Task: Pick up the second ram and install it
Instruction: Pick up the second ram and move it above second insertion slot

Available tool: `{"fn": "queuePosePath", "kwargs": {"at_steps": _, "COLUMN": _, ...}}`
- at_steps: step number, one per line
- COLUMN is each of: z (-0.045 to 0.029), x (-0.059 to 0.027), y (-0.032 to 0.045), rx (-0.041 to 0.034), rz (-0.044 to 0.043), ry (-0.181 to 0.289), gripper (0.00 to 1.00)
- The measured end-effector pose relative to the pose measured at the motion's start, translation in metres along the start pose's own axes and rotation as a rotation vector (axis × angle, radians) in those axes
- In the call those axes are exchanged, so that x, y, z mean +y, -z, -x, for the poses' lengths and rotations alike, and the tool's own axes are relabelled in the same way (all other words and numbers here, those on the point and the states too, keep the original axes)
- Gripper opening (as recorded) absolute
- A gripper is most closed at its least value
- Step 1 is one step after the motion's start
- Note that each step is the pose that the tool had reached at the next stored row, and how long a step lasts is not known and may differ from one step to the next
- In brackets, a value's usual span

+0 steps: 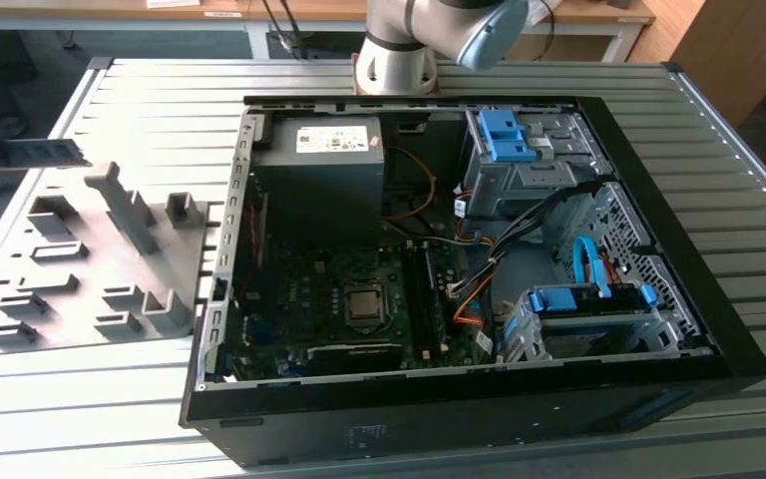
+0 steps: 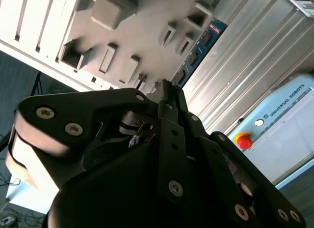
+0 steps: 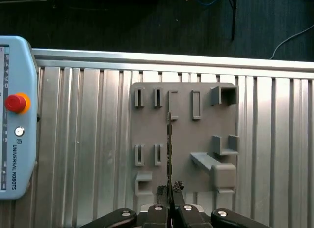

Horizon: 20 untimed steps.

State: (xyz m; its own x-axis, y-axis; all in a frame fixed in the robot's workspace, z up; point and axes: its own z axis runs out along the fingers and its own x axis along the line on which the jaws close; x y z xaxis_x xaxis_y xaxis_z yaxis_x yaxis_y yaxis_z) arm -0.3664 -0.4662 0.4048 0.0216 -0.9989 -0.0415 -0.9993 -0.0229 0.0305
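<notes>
The gripper (image 3: pixel 170 189) is closed near the middle of the second ram (image 3: pixel 169 144). In the first wrist view the stick is pinched edge-on and reaches out over the gray holder plate (image 3: pixel 186 139). In the exterior view the stick is held level at the upper left of the frame, above the plate and well apart from the open computer case (image 1: pixel 702 329), by which the middle and right are taken up. The motherboard (image 1: pixel 343 294) is seen low in the middle of the case, with the orange and blue cables (image 1: pixel 469 311) just beside it toward the exterior view's right. The stick is not yet installed.

Because only a short part near the middle is clamped, it is judged that the stick could pivot in the grip. A tilted or off-line stick might be jammed when pressed into the motherboard. The cables or the case could also be snagged on the way in.
</notes>
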Motion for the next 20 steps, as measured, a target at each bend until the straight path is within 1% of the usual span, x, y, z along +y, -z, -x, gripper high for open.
{"fn": "queuePosePath", "kwargs": {"at_steps": 6, "z": -0.0006, "x": -0.0259, "y": 0.0007, "rx": 0.0, "rz": 0.0011, "ry": 0.0, "gripper": 0.14}}
{"fn": "queuePosePath", "kwargs": {"at_steps": 10, "z": -0.0009, "x": -0.0412, "y": 0.0012, "rx": 0.0, "rz": 0.0016, "ry": 0.0, "gripper": 0.14}}
{"fn": "queuePosePath", "kwargs": {"at_steps": 12, "z": -0.0011, "x": -0.0477, "y": 0.0014, "rx": 0.0, "rz": 0.0018, "ry": 0.0, "gripper": 0.14}}
{"fn": "queuePosePath", "kwargs": {"at_steps": 20, "z": -0.0015, "x": -0.0689, "y": 0.0021, "rx": 0.0, "rz": 0.0021, "ry": 0.0, "gripper": 0.14}}
